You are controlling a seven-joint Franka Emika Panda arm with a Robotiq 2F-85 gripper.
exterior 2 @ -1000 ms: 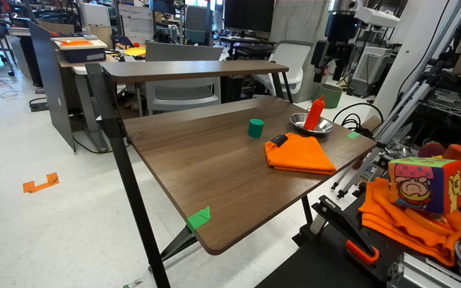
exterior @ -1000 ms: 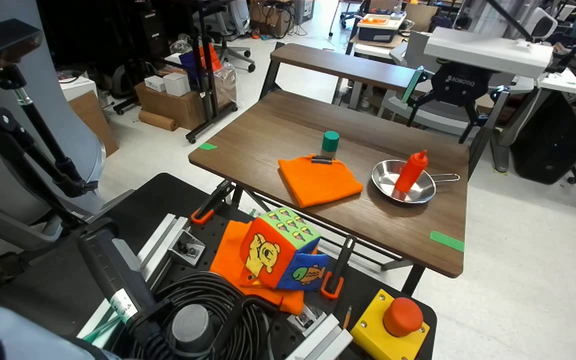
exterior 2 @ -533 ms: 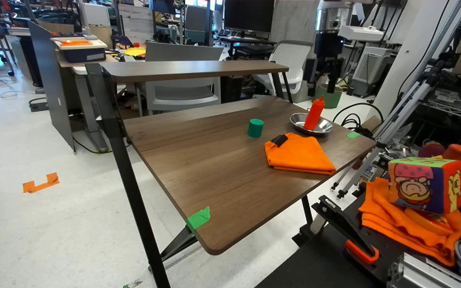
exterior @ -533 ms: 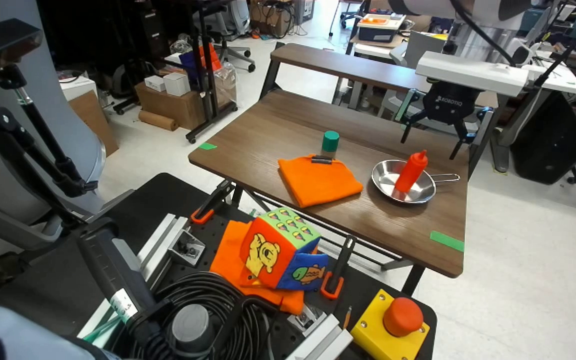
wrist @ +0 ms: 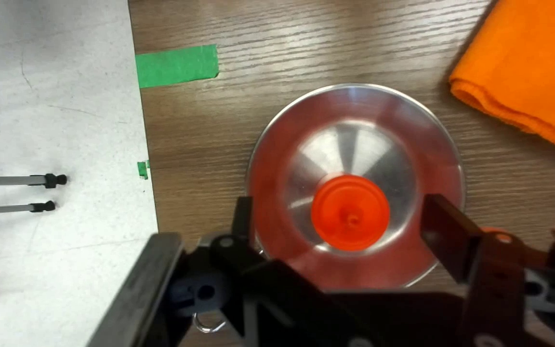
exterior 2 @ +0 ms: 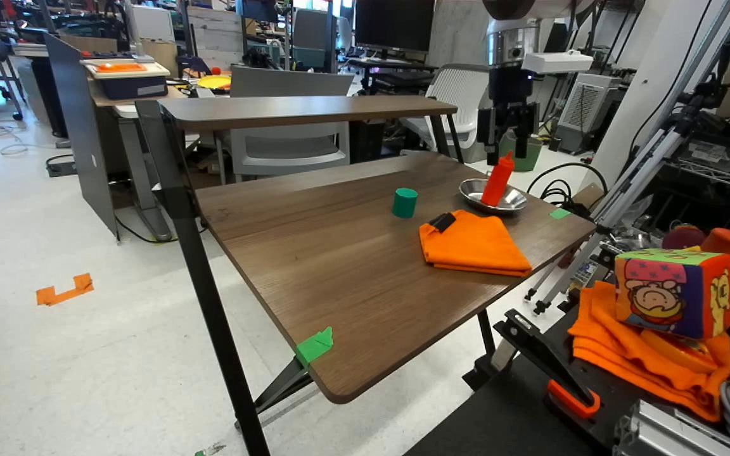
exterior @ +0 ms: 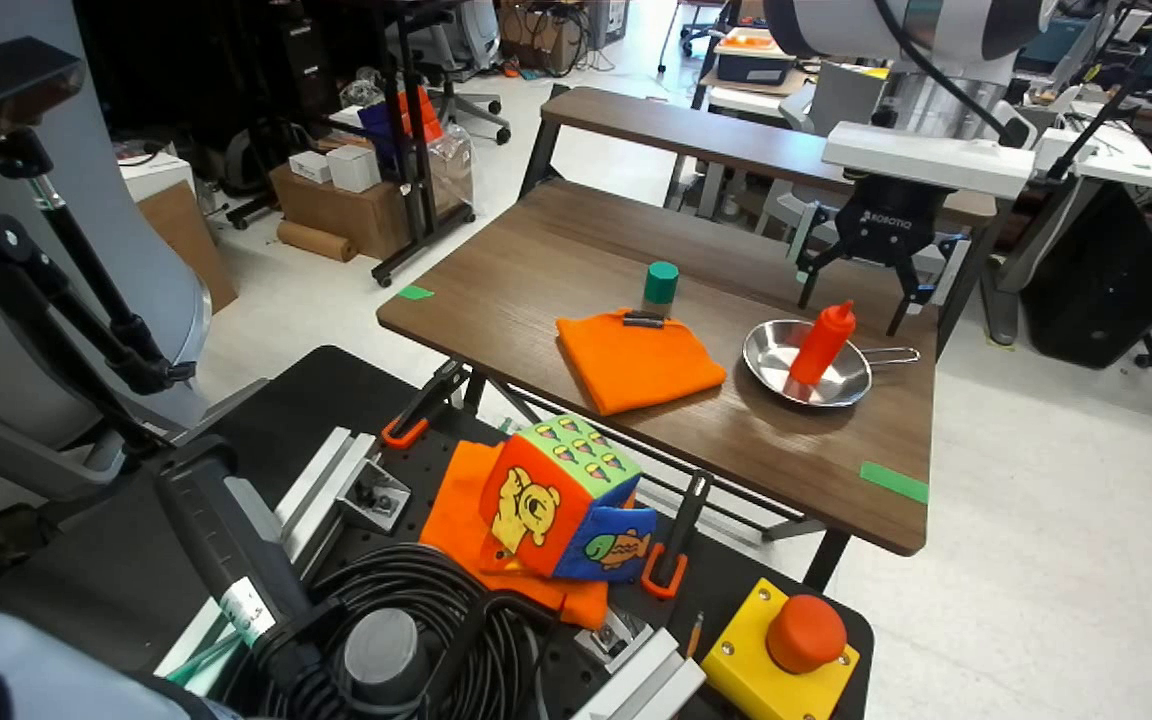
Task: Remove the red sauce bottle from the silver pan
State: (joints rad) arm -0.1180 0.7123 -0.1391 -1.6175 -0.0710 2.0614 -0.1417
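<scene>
The red sauce bottle (exterior: 820,347) leans to one side in the silver pan (exterior: 769,350) at the table's right part. Both also show in an exterior view, bottle (exterior 2: 497,182) and pan (exterior 2: 470,188). The pan's thin wire handle (exterior: 892,354) points away from the bottle. My gripper (exterior: 851,313) is open and empty, pointing down above the bottle's top; it also shows in an exterior view (exterior 2: 506,158). In the wrist view the bottle (wrist: 350,212) is seen from above, between the spread fingertips (wrist: 339,211), touching neither. The pan (wrist: 354,140) lies around it, its lower part hidden by the gripper.
A folded orange cloth (exterior: 641,368) with a black clip lies beside the pan. A green cylinder (exterior: 661,283) stands behind the cloth. A raised shelf (exterior: 696,130) runs along the table's back. A toy cube (exterior: 561,500) sits on the black bench in front.
My gripper has moved down and to the left in both exterior views, closer to the bottle's top, staying open. The bottle and the pan have not moved.
</scene>
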